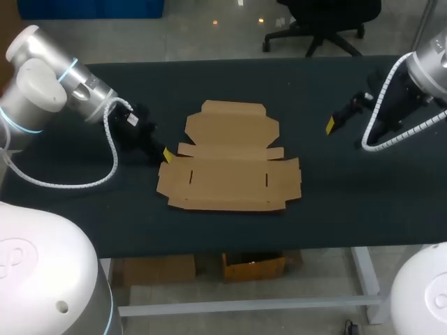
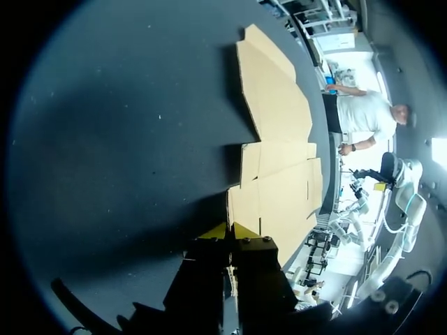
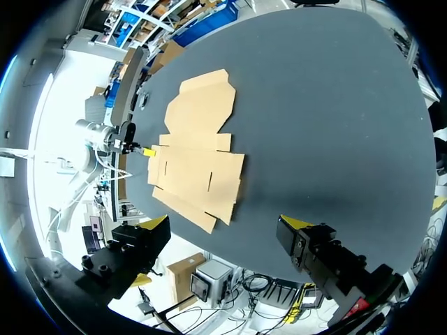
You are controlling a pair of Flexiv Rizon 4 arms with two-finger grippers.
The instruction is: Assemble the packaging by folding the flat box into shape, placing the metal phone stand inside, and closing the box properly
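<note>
Right wrist view: end effector (image 3: 225,223) gaping

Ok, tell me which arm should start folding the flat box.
Probably left. The left claw, tips together, sits right at the left edge of the flat box. The right claw hangs open over the table, well clear of the cardboard.

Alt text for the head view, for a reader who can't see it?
A flat, unfolded cardboard box lies in the middle of a dark table. The left gripper sits at the box's left edge; the right gripper is apart from the box, off to its right.
</note>
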